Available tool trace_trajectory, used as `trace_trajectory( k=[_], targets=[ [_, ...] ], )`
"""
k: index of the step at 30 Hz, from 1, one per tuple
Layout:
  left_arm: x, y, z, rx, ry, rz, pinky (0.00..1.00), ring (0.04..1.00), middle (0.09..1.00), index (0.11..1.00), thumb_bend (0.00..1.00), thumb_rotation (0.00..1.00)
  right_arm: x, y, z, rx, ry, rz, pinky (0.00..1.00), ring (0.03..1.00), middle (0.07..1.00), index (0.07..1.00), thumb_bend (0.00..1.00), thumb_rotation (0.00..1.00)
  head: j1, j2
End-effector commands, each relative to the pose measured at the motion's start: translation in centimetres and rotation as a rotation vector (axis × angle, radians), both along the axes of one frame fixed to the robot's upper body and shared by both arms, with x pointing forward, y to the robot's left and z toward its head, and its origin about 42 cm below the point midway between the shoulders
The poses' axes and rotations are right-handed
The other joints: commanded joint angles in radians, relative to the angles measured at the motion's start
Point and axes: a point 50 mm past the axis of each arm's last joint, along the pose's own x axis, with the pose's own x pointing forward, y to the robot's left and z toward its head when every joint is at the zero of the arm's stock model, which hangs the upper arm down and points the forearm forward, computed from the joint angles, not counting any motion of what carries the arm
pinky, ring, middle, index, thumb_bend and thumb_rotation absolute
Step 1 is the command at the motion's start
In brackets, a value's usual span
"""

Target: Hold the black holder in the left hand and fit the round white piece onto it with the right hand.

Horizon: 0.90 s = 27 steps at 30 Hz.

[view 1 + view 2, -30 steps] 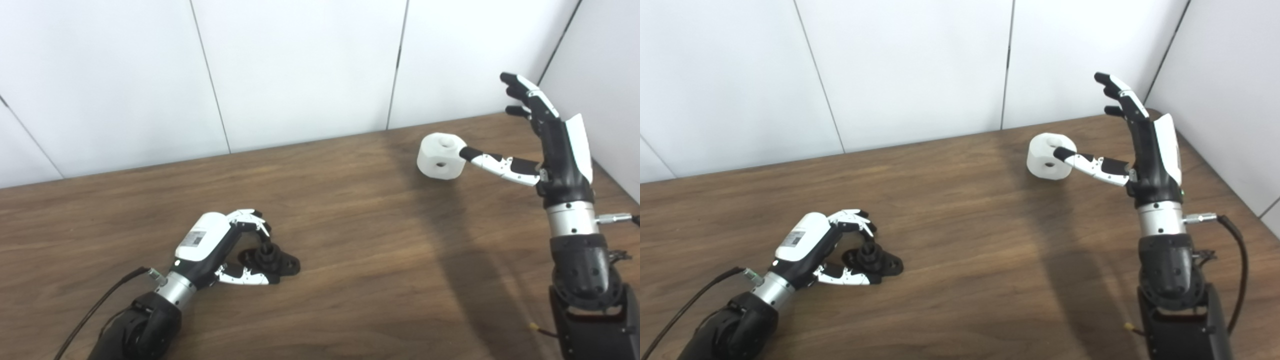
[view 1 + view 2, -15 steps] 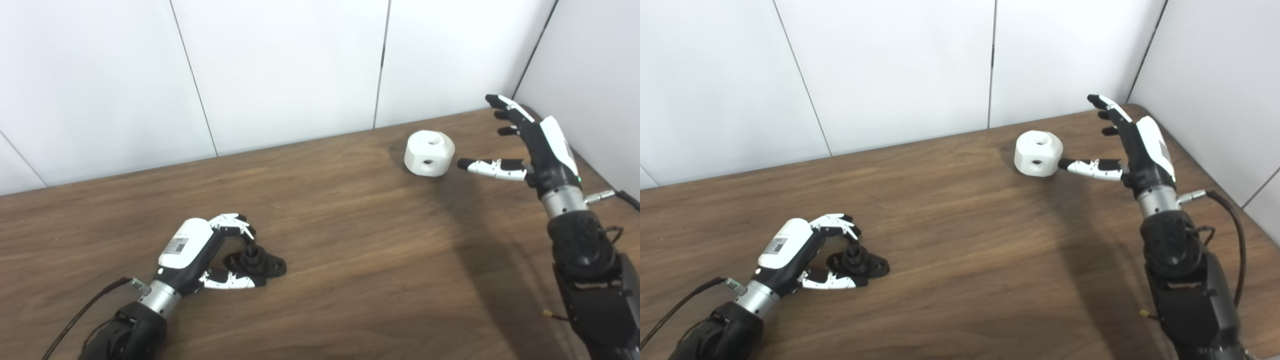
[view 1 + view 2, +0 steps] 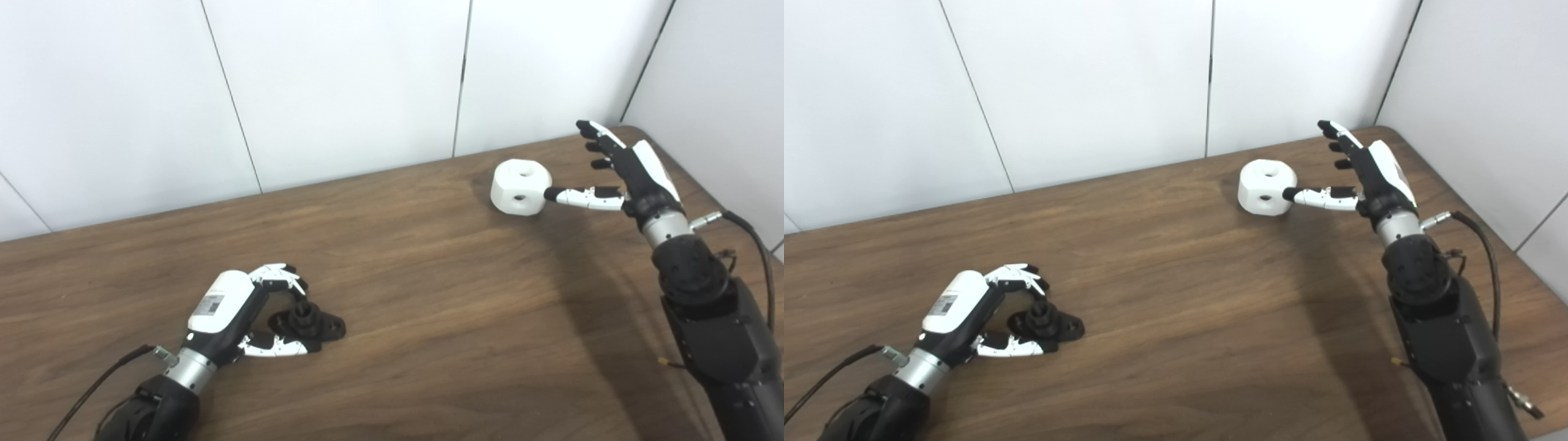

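Observation:
The black holder (image 3: 310, 322) lies flat on the wooden table (image 3: 429, 294) at the front left, its short post pointing up. My left hand (image 3: 236, 309) cups it from the left. Its fingers (image 3: 278, 280) arch over the post with a gap, and its thumb (image 3: 275, 347) lies along the holder's near side. The round white piece (image 3: 520, 187), with a hole on top and one in its side, rests at the back right. My right hand (image 3: 634, 174) is open just right of it, fingers spread upward, thumb tip in front of the piece's right side.
White wall panels (image 3: 343, 86) close off the table's far edge, and a side wall (image 3: 723, 79) stands near the back right corner. A cable (image 3: 747, 223) loops off my right wrist. Another cable (image 3: 104, 383) trails from my left forearm.
The camera view has shifted. My right hand has dropped lower toward the table, and its thumb tip has come nearer to the white piece. The left hand and holder stay as they were.

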Motion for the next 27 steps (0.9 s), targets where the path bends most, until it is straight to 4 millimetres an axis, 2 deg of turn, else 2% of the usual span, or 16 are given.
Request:
trace_trajectory(
  k=[1, 16, 27],
  targets=[
    [-0.3, 1.5, -0.9, 0.066, 0.04, 0.01, 0.91, 0.819, 0.698, 0.483, 0.52, 0.05, 1.1, -0.6, 3.0, -0.055, -0.06, 0.004, 0.8, 0.894, 0.935, 0.923, 0.82, 0.35, 0.0, 0.0],
    [-0.7, 1.4, -0.7, 0.052, 0.033, 0.004, 0.91, 0.817, 0.698, 0.483, 0.52, 0.05, 4.2, -1.4, 2.8, -0.035, 0.044, -0.011, 0.81, 0.905, 0.942, 0.903, 0.93, 0.33, 0.004, -0.015],
    [-0.8, 1.1, -0.7, 0.047, 0.03, 0.003, 0.92, 0.817, 0.699, 0.483, 0.52, 0.05, 5.1, -1.2, 3.1, -0.044, 0.058, 0.033, 0.82, 0.933, 0.952, 0.88, 0.96, 0.29, 0.009, -0.013]
  ],
)
